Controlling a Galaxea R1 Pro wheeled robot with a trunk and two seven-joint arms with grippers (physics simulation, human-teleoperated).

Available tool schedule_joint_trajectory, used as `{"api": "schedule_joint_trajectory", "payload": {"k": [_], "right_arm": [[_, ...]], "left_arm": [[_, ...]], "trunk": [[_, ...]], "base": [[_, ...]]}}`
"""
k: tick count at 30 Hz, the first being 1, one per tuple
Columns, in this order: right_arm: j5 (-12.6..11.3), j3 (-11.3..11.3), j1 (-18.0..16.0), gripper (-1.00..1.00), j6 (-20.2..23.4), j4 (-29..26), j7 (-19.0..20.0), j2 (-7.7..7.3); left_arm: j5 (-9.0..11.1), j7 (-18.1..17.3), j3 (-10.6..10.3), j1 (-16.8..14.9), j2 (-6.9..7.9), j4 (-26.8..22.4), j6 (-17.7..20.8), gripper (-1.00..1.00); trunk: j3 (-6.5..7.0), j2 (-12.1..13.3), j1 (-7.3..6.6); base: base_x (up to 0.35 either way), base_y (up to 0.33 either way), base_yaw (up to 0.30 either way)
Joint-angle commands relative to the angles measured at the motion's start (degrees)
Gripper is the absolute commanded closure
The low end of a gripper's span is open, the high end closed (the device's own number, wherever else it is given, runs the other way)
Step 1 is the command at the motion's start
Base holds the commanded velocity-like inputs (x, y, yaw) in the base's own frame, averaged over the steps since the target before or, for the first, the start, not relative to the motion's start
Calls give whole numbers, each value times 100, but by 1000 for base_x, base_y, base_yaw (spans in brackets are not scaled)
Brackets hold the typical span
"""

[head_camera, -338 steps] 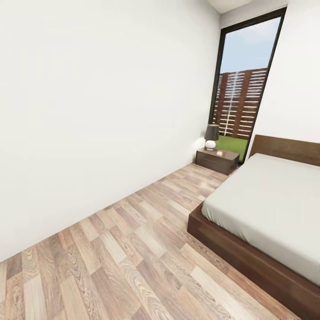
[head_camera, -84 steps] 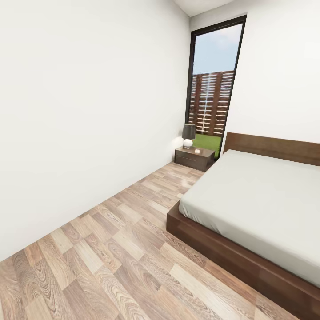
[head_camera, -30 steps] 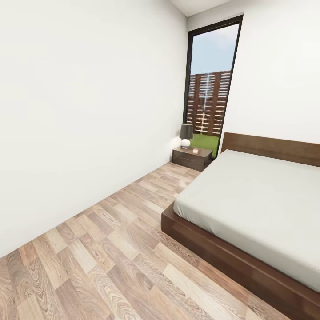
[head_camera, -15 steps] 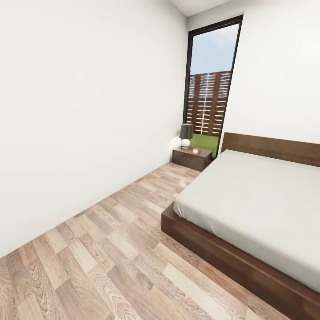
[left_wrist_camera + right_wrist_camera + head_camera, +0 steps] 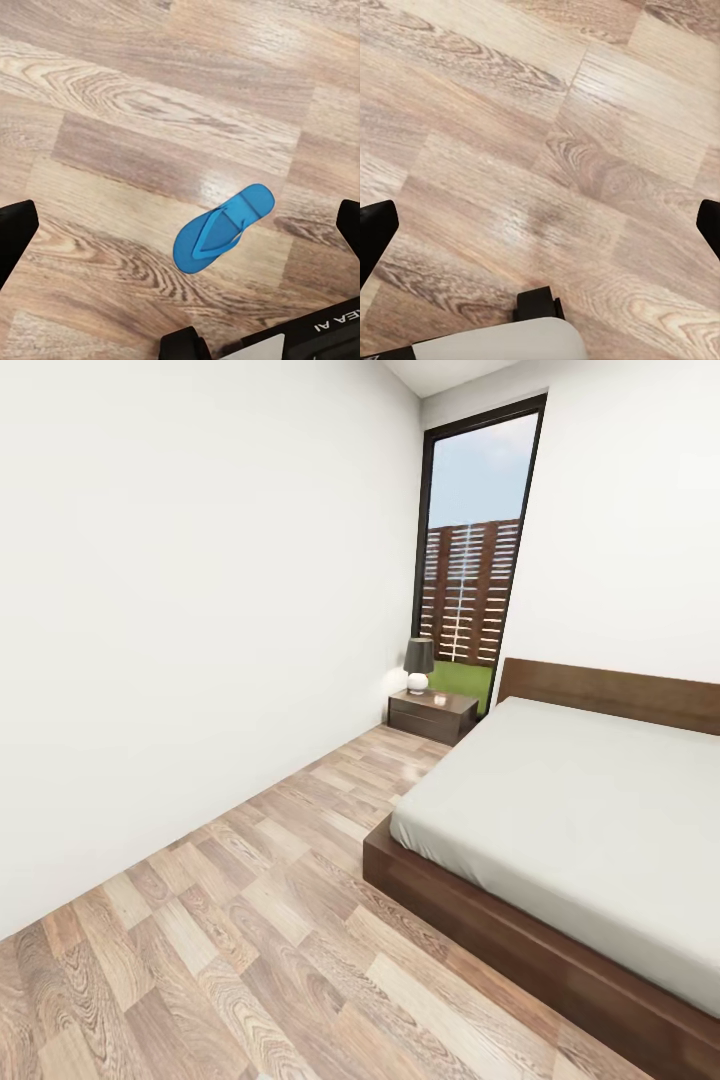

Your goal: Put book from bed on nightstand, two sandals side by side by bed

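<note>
Facing along the bedroom's bare white wall (image 5: 180, 610), the robot has a wide strip of wood-plank floor (image 5: 250, 920) open ahead, running to a nightstand (image 5: 432, 717) with a small lamp (image 5: 419, 665) below the tall window (image 5: 470, 550) — and, at right, the bed (image 5: 580, 830), its grey mattress showing no book in the part visible. One blue sandal (image 5: 223, 227) lies flat on the planks beneath the left gripper (image 5: 180, 236), whose jaws are spread wide and hold nothing; the right gripper (image 5: 540, 225), jaws likewise spread, hangs over bare floor. The step in hand looks like the sandal pickup, not yet begun — the next move would call for lowering the left arm squarely over the sole. The bed's low dark frame is the edge to mind when turning.
</note>
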Motion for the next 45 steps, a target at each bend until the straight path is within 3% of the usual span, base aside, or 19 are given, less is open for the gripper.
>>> {"api": "schedule_joint_trajectory", "payload": {"k": [1, 40, 45], "right_arm": [[-11, -9, 2, -100, -11, -6, 12, 1], [-11, -10, 2, -100, -11, 0, 13, 1], [-16, -13, 7, -100, -13, -36, 21, 1]], "left_arm": [[-5, -9, -5, -1, 1, -8, 27, -100], [-12, -18, -9, 0, 8, -8, 26, -100], [-11, -21, -10, 0, 7, -8, 28, -100]], "trunk": [[-5, -3, 0], [-5, -3, 0], [-94, -203, 110]], "base": [[0, 0, 0], [0, 0, 0], [0, 0, 0]]}}
